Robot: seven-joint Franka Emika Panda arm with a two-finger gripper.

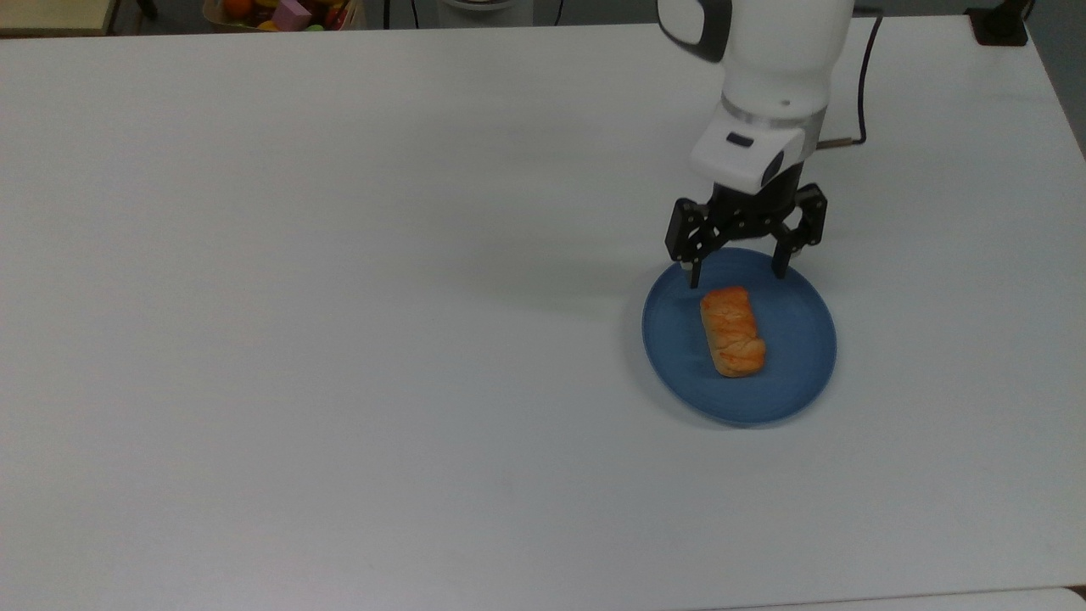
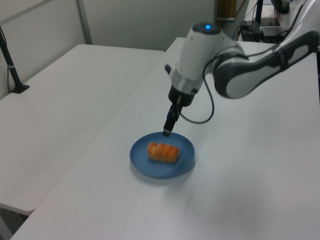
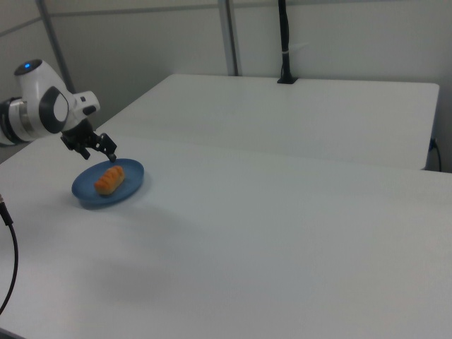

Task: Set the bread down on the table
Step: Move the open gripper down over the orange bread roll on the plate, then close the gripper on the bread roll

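Observation:
The bread (image 1: 732, 331) (image 2: 163, 152) (image 3: 109, 179), a small golden-orange roll, lies on a round blue plate (image 1: 797, 348) (image 2: 150, 166) (image 3: 85, 191) on the white table (image 1: 339, 339) (image 2: 260, 150) (image 3: 282, 247). My gripper (image 1: 736, 278) (image 2: 167, 132) (image 3: 99, 156) is open and empty. It hangs over the plate's far rim, just beyond the roll's far end in the top view. Its black fingers point down and are spread wider than the roll, touching neither bread nor plate.
A bin of colourful toys (image 1: 288, 12) sits past the table's far edge at the top view's left. A black post base (image 1: 1001, 25) is at the far right corner. A second white table (image 2: 60, 110) (image 3: 318, 113) adjoins this one.

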